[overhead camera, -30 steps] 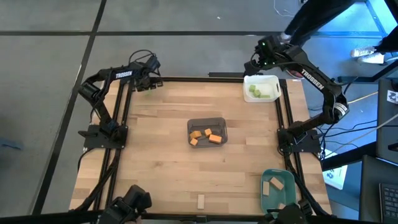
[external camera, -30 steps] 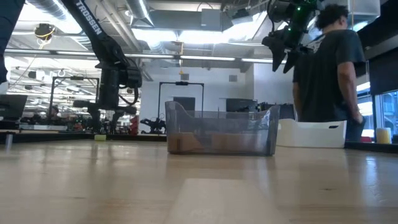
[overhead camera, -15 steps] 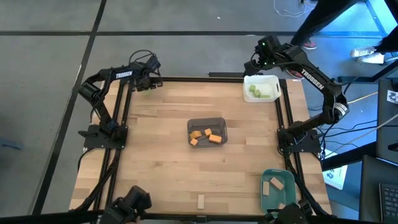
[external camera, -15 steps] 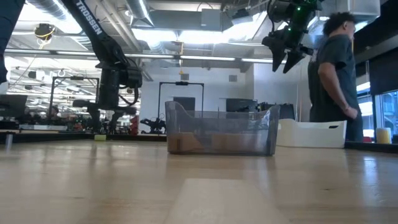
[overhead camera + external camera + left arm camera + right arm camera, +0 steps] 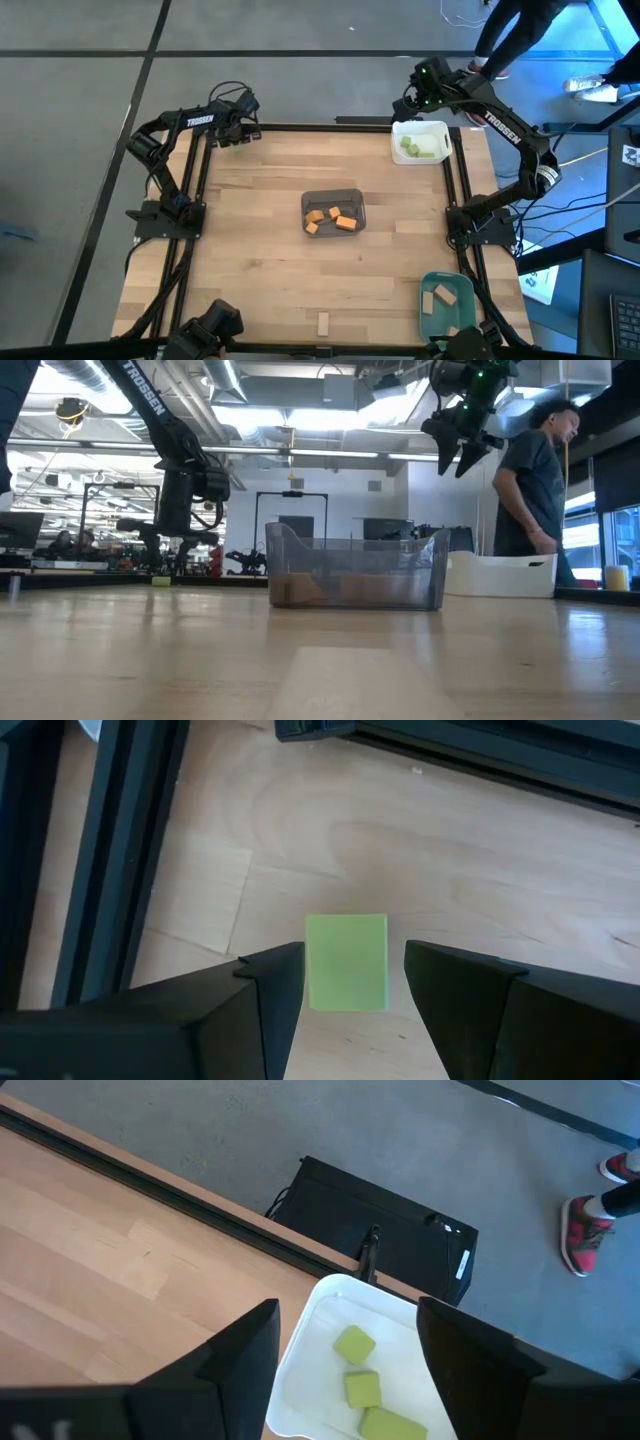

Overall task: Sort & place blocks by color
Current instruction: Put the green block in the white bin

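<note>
Left tool (image 5: pixel 345 982) spread wide around green block (image 5: pixel 346 963) on surface (image 5: pixel 260 220), not yet touching; off-centre closing could nudge block away. Right tool (image 5: pixel 345 1365) wide, empty.

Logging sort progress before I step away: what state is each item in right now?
Left gripper: open, straddling a green block on the table.
Right gripper: open, empty, above the white tray.
White tray: holds green blocks.
Grey tray: holds orange blocks.
Green tray: holds tan blocks.
</note>
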Available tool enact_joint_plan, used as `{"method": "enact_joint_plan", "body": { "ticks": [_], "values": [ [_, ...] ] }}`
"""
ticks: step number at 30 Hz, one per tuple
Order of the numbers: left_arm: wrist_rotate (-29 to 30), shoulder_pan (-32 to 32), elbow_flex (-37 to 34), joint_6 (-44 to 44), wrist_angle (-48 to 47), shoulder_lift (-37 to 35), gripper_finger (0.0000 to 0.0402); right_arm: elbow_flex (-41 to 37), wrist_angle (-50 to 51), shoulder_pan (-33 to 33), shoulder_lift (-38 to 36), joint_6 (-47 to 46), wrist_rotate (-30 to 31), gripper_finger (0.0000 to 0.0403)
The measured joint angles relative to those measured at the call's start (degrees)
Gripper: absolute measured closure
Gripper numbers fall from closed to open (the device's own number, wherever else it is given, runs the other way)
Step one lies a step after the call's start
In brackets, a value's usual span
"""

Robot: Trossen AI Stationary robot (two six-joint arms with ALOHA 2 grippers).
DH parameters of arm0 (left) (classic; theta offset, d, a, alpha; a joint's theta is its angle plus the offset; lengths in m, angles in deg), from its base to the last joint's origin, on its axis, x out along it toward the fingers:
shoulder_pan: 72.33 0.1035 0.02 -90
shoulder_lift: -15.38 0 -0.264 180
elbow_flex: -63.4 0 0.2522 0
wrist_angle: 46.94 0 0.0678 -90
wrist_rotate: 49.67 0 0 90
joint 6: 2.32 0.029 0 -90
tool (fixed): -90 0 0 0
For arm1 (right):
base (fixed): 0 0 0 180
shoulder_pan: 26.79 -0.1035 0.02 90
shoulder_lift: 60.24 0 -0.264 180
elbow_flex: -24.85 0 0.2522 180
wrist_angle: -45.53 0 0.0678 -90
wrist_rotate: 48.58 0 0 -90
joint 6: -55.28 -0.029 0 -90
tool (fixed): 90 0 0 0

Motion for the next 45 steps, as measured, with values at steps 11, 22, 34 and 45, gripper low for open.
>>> {"method": "enact_joint_plan", "body": {
  "ticks": [11, 22, 34, 45],
  "values": [
    [-1.5, -0.6, -4.2, -0.2, 7.5, 0.1, 0.0234, 0.0, -0.4, 0.0, 0.0, 0.0, 0.0, 0.0169],
    [-1.9, 0.0, -4.2, 0.1, 7.8, 0.1, 0.0234, 0.0, -0.6, 0.0, 0.0, 0.0, -1.9, 0.0169],
    [-2.2, -2.3, -4.1, 3.0, 8.4, 2.0, 0.0251, 0.0, -0.6, 0.0, 0.0, 0.8, -1.9, 0.0169],
    [-2.9, -3.0, -4.0, 5.8, 8.9, 2.5, 0.0291, 0.0, -0.7, 0.0, 0.0, 1.5, -1.9, 0.0169]
  ]
}}
